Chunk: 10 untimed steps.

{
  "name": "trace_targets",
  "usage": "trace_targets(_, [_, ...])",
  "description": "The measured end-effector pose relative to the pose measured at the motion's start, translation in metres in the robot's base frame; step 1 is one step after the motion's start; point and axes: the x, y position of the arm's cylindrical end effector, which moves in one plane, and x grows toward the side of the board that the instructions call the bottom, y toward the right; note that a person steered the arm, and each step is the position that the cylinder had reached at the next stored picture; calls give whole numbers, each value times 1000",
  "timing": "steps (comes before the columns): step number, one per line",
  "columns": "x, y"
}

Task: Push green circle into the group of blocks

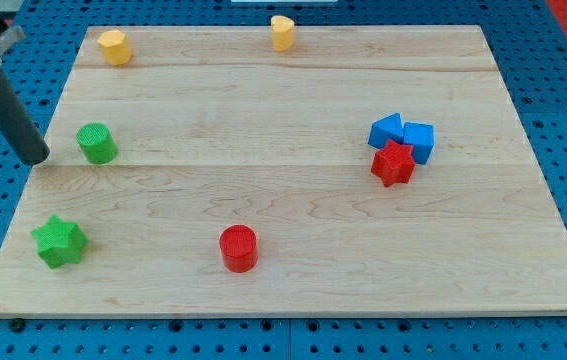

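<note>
On the board's left edge: my tip (37,158), a bare rod without fingers, just left of green circle (96,143)
Group, view's right: red star (393,163) touching two blue blocks (403,135), well apart from circle

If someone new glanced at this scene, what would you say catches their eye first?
Probably the tight cluster at the view's right: two blue blocks touching a red star. Next, my tip at the board's left edge, just left of the green circle. The other blocks lie scattered singly.
</note>
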Motion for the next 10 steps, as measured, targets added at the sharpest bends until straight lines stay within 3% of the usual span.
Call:
trace_targets(1, [14, 33])
trace_targets(3, [-17, -8])
trace_targets(5, [-35, 110])
trace_targets(7, [-8, 65])
trace_targets(10, [6, 258])
